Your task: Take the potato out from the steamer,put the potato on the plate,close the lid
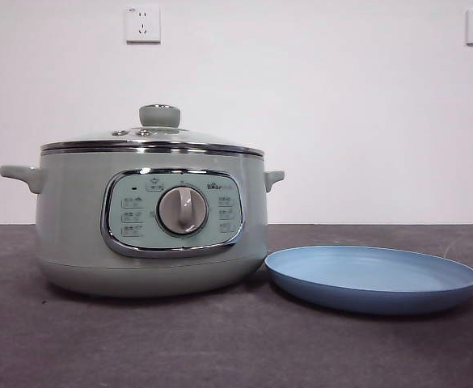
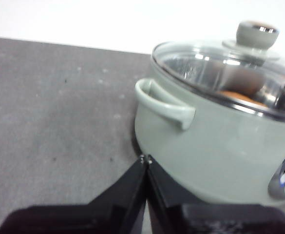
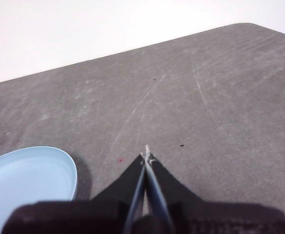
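Broadly, the dark grey surface (image 1: 220, 347) carries the steamer (image 1: 74, 226), which stands upright, its dial panel facing the front camera. Its lid (image 1: 151, 139) sits closed on the rim. Just beside the steamer's base lies the plate (image 1: 373, 279), bare and flat; whether the two touch is unclear. Through the glass in the left wrist view, the potato (image 2: 239, 97) shows as an orange patch inside the pot. Both arms wait away from the things. The left claw (image 2: 145, 160) is clenched with jaws pressed together, gripping nothing, near the steamer's handle side. The right claw (image 3: 146, 156) is likewise clenched and empty, over the surface near the plate.
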`<act>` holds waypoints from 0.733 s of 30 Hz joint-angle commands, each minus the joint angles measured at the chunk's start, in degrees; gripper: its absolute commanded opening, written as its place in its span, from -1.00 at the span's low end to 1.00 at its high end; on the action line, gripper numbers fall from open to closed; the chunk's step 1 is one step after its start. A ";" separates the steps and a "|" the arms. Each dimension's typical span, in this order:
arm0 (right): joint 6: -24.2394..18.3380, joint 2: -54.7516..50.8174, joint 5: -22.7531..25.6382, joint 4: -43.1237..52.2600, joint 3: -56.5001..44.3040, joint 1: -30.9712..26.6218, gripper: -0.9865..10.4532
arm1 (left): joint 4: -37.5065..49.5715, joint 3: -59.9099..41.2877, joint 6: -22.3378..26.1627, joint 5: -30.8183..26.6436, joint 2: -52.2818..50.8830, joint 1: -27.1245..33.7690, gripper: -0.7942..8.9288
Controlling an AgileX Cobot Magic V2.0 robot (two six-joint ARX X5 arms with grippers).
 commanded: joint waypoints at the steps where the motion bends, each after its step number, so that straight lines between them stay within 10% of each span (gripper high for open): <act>1: 7.19 -0.11 -0.09 0.24 -0.55 0.09 -0.83 | 1.68 -0.74 -4.39 -0.04 -0.15 0.13 -0.84; 9: 26.05 -0.11 -0.33 1.97 -0.50 0.09 -0.83 | 4.72 -0.72 -20.87 3.23 -0.15 0.13 -0.84; 22: 27.71 1.27 -16.68 2.03 8.74 0.09 -0.84 | 2.97 8.48 -22.47 13.60 -0.02 0.15 -0.85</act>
